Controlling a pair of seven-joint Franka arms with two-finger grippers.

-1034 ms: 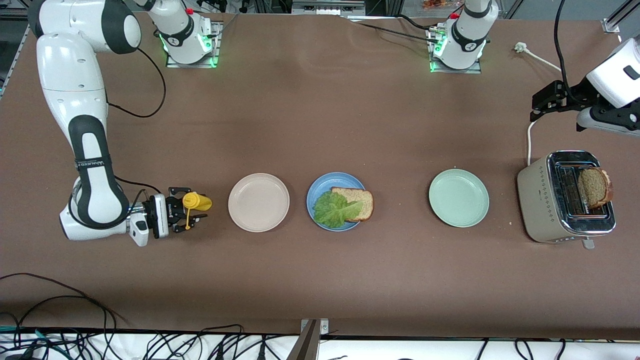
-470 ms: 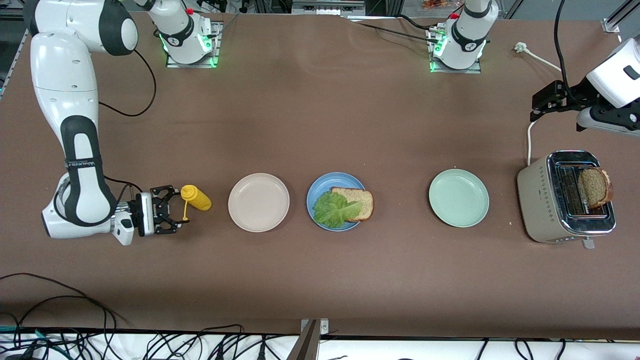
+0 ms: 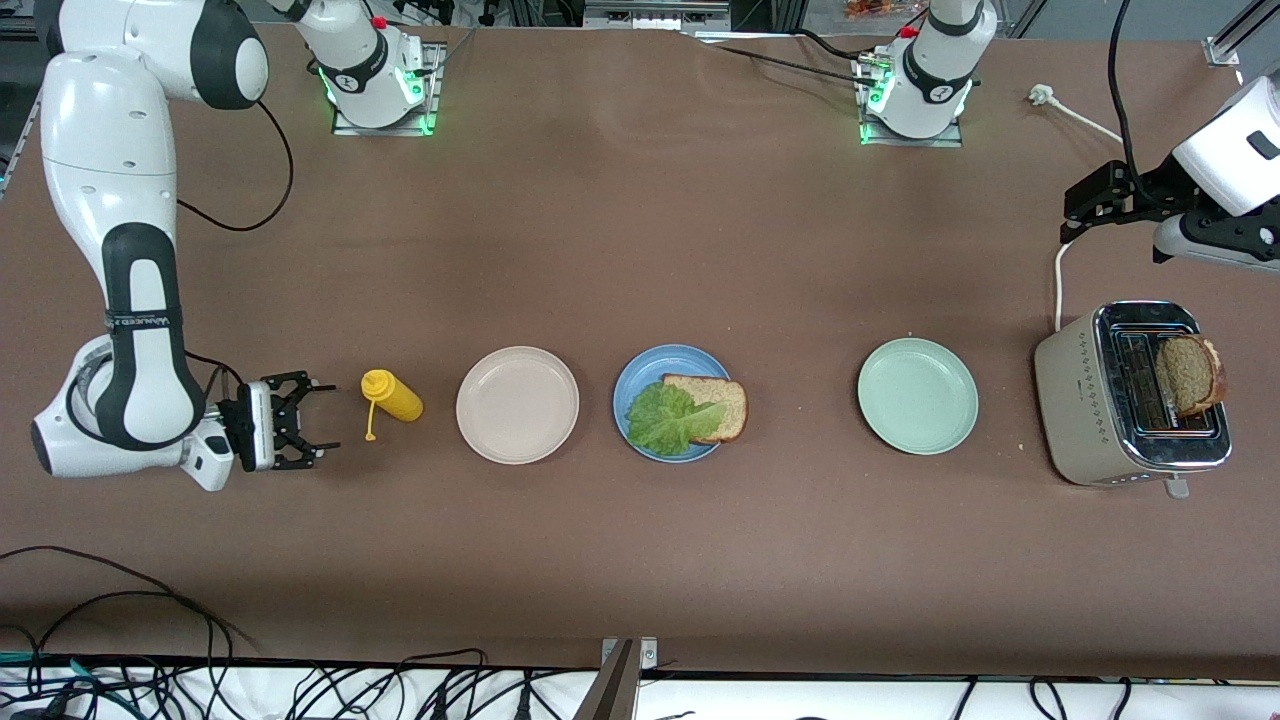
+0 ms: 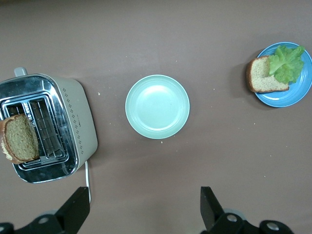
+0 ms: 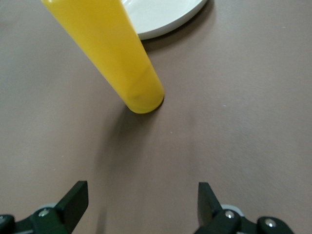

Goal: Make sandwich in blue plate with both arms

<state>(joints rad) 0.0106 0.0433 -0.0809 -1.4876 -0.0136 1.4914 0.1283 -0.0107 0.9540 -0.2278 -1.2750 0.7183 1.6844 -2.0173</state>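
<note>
Right gripper (image 3: 322,422) backs off the yellow bottle (image 3: 394,397), jaws apart and empty (left gripper (image 4: 145,207) waits, spread too), so toaster's slice (image 3: 1188,374) comes next.

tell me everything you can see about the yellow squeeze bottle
The yellow squeeze bottle is a plain, smooth cylinder that looks like plastic, with a round yellow cap and a small yellow tethered tip cover hanging off it. It stands upright on the brown table, beside the beige plate, toward the right arm's end. Nothing touches it: the right gripper sits open beside it, apart from it. No label shows, and its contents cannot be seen.
</note>
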